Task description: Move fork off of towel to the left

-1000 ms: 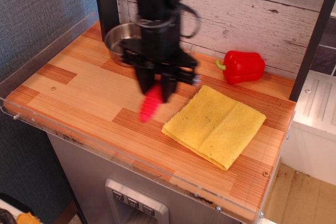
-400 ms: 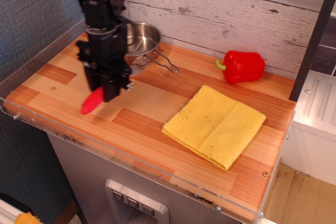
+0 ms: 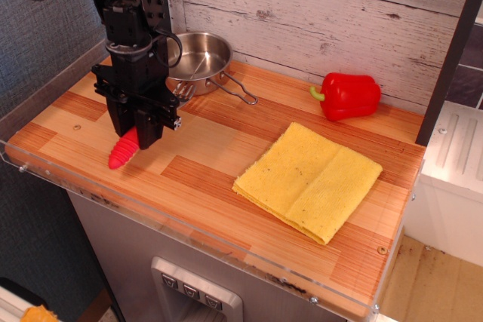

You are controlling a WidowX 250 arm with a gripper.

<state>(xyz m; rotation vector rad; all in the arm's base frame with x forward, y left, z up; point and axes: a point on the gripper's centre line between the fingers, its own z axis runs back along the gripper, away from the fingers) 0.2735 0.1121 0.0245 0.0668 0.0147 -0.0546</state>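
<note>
My gripper [image 3: 134, 135] hangs over the left part of the wooden counter, well left of the towel, and is shut on the fork. The fork's ribbed red handle [image 3: 123, 150] pokes out below the fingers, slanting down to the left, its end at or just above the wood. Its grey tines [image 3: 183, 91] stick out behind the gripper near the pan. The yellow towel [image 3: 308, 179] lies flat on the right half of the counter with nothing on it.
A steel pan [image 3: 200, 53] with a wire handle stands at the back left, just behind the gripper. A red bell pepper [image 3: 349, 96] sits at the back right. A clear plastic rim [image 3: 45, 81] edges the counter's left and front.
The gripper has carried the fork from just left of the towel across to the counter's left side, and lowered it slightly in the last step.
</note>
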